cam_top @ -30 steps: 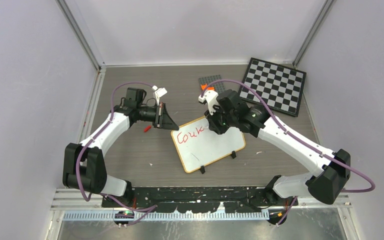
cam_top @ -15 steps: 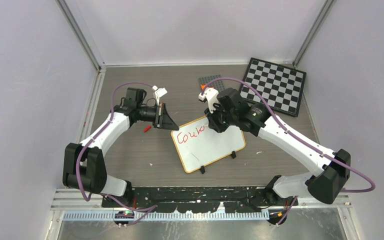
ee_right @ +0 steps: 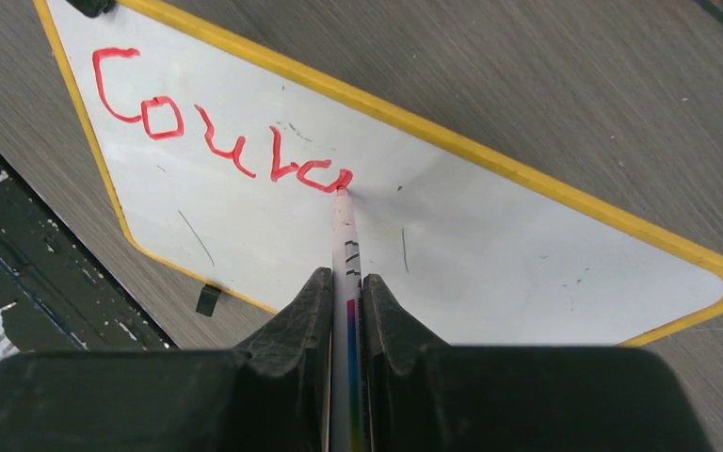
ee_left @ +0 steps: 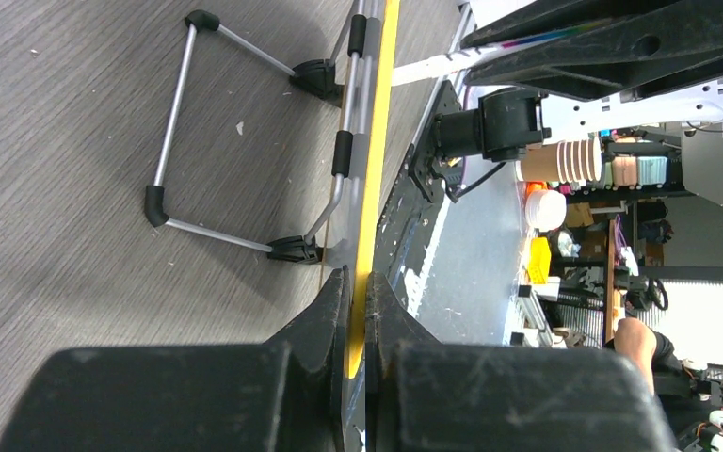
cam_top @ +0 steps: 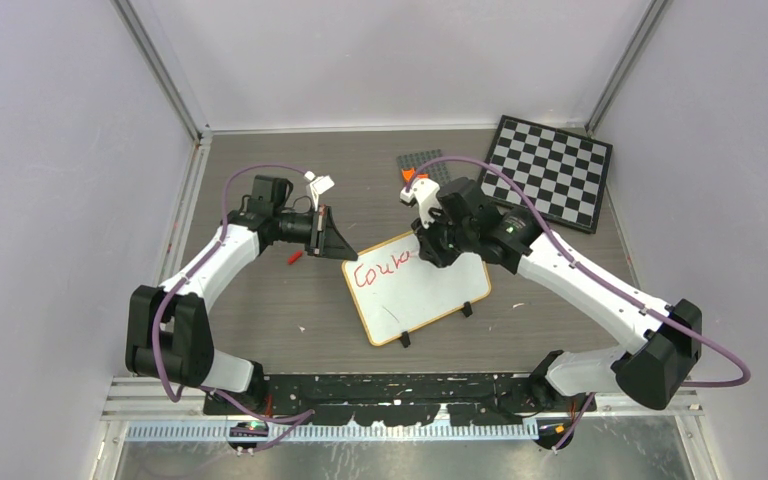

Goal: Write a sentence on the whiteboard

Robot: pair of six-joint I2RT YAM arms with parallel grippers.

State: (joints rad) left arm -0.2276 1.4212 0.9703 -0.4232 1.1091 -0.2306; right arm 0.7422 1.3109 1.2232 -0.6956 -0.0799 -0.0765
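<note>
Whiteboard: the whiteboard (cam_top: 415,290) sits mid-table, between the two arms and turned at an angle to the table (cam_top: 260,310) edges. Its orange-yellow frame runs all round.
Feet: two small black feet (cam_top: 404,340) show along the board's near-right edge.
Left gripper: out on the left, the left gripper (ee_left: 356,301) is clenched right on the board's frame. The yellow edge is pinched between both fingers, at the board's left corner in the overhead view.
Wire stand: from the left wrist, a thin metal wire stand (ee_left: 174,141) with black end caps lies behind the board, resting on the table.
Right gripper: over the board's far edge, the right gripper (ee_right: 346,301) grasps a marker (ee_right: 344,226). Its fingers are closed tight on the barrel and the tip points away from the camera.
Marker tip: it is down on the white surface, touching the end of the last red stroke.
Lettering: the red lettering (ee_right: 216,132) runs along the far-left part of the board. It reads "Cour" plus one more rounded letter that I cannot read for certain.
Rest of the board: white from the marker tip to the right corner, with a few faint dark marks.
Red piece: a small red piece (cam_top: 294,257) lies on the table just left of the left gripper; too small to identify.
Far right: a black-and-white chequered board (cam_top: 550,170) lies flat in the far-right corner.
Studded plate: a small grey studded plate (cam_top: 422,163) lies just left of it, beyond the right arm's wrist.
</note>
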